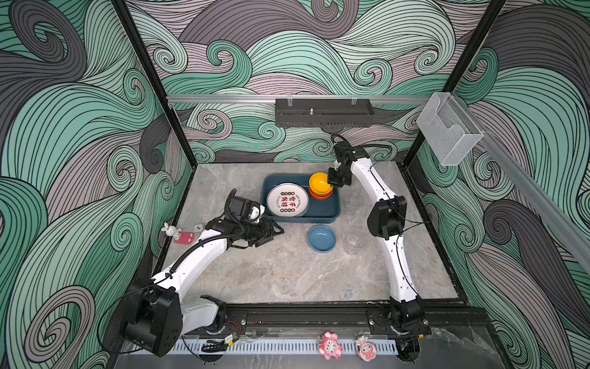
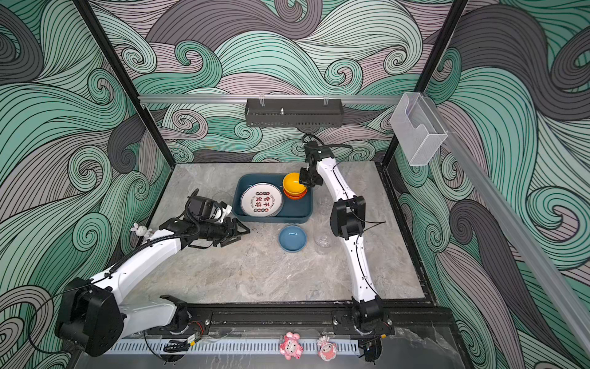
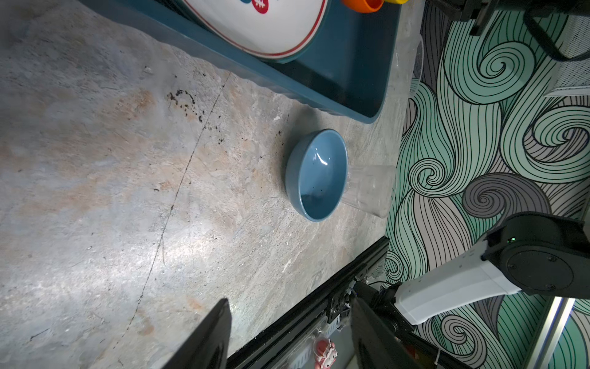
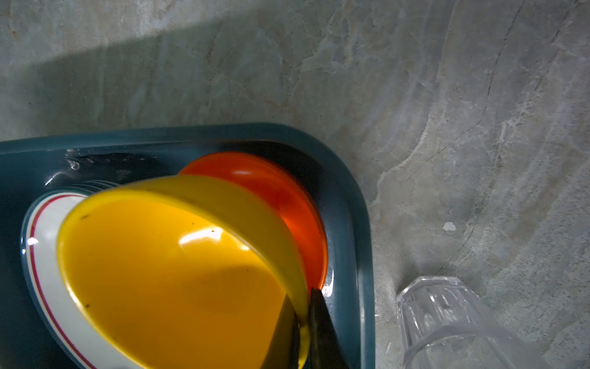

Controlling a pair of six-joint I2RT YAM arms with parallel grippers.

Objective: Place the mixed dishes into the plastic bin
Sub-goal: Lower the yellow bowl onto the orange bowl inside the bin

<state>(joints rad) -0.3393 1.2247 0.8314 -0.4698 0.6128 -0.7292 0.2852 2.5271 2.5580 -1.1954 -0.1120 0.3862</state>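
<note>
Because the right claw (image 4: 303,322) is clamped on one edge of the glossy yellow round bowl (image 4: 178,271), what lies beneath it is at risk. The dark teal shallow rectangular plastic bin (image 1: 303,219) sits directly under that claw. A sideways nudge on release could slide this light tub across the grey marble-look tabletop (image 1: 287,278).

The round white plate printed with red and black characters (image 1: 287,199) lies flat in the bin, beside the claw on the other arm's side. The tilted yellow bowl overhangs the plate's edge, so a drop from here could leave the bowl propped on it rather than nested.

The orange round bowl (image 4: 287,198) sits in the bin's corner right under the claw; whether the yellow bowl touches it I cannot tell. A one-edge pinch may let the yellow bowl swing or slip.

The left claw (image 1: 276,231) stands open and empty just outside the bin's near wall. Ahead of it, the blue glazed round bowl (image 3: 319,175) rests on the table, not yet binned.

The clear ribbed tumbler (image 4: 447,322) stands just outside the bin beside the right claw, where a wide withdrawal could topple it.
</note>
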